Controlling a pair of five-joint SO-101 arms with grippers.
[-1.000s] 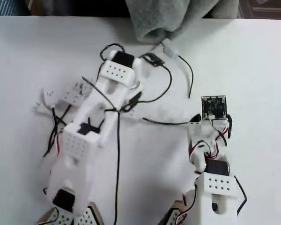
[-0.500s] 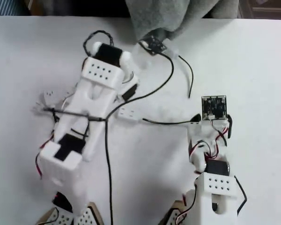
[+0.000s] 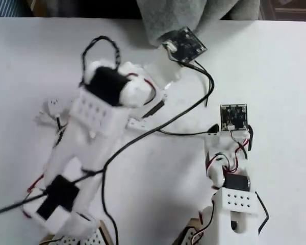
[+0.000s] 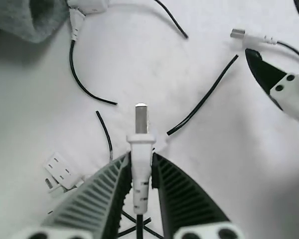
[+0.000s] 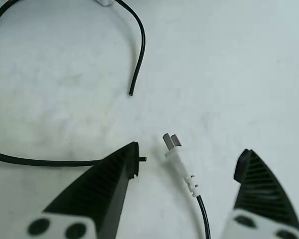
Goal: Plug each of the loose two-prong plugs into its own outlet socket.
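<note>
While the left end effector [image 4: 140, 160] is clamped on a white two-prong plug [image 4: 141, 142], prongs forward, outlet socket [image 4: 62, 170] on the table [image 4: 229, 149] nearby, right end effector [image 5: 190, 151] spread apart, straddling a second plug [image 5: 181, 162].

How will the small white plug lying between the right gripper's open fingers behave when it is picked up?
The white plug looks small and thin, so probably light and easy to twist in the right gripper. Its thin black cord likely flops and drags slightly. Lying flat on the smooth table, it may slide if nudged rather than roll.
</note>
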